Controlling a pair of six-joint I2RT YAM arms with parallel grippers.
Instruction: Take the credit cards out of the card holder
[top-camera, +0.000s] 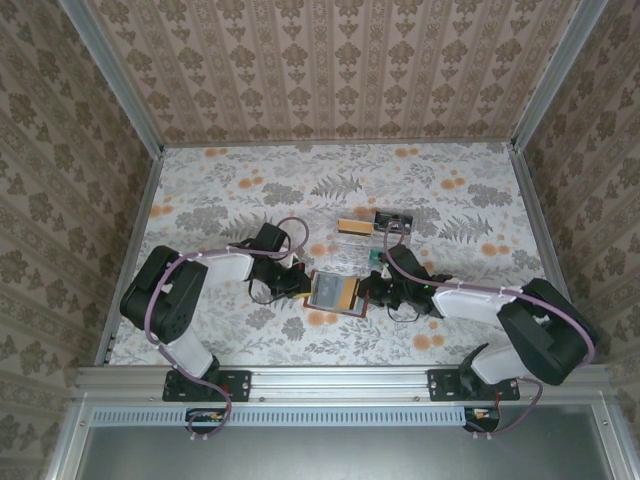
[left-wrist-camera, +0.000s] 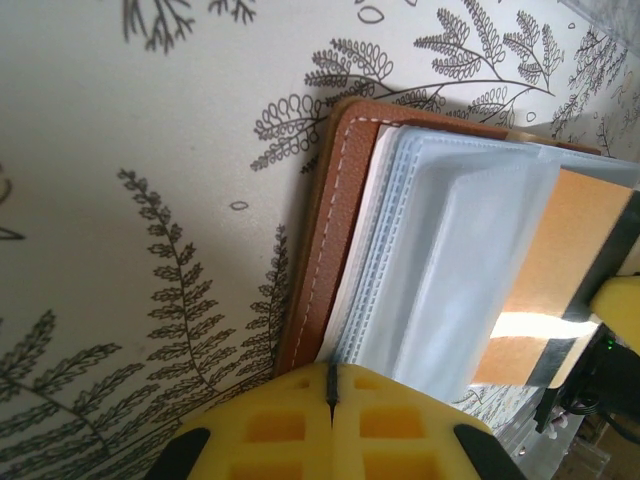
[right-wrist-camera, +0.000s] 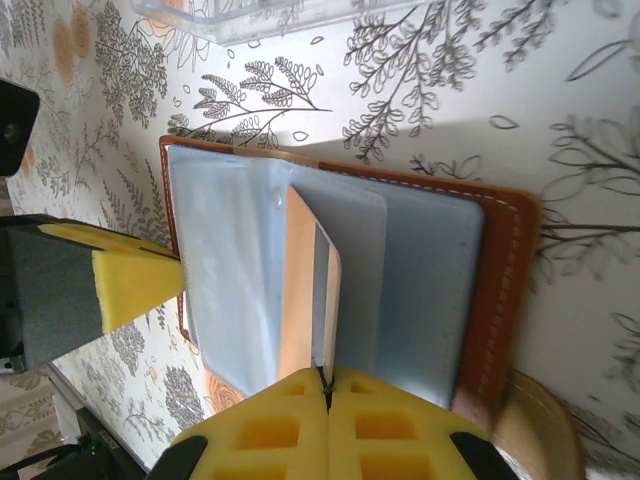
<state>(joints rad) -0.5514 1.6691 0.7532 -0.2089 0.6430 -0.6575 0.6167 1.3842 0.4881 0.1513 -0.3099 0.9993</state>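
The brown leather card holder (top-camera: 330, 291) lies open on the flowered table between my two grippers. My left gripper (left-wrist-camera: 332, 376) is shut on the near edge of its pale plastic sleeves (left-wrist-camera: 450, 260), beside the stitched brown cover (left-wrist-camera: 322, 240). My right gripper (right-wrist-camera: 325, 376) is shut on the edge of a tan credit card (right-wrist-camera: 303, 290), which stands tilted up from the blue-grey sleeves. The holder's brown rim (right-wrist-camera: 505, 290) lies to the right of it. In the left wrist view, that tan card (left-wrist-camera: 560, 280) with a dark stripe shows at the holder's far side.
Behind the holder lie a tan card (top-camera: 352, 225) and a dark card (top-camera: 394, 218), with a clear plastic tray (top-camera: 352, 246) just in front of them. Patterned walls close in the table on three sides. The arm bases stand at the near edge.
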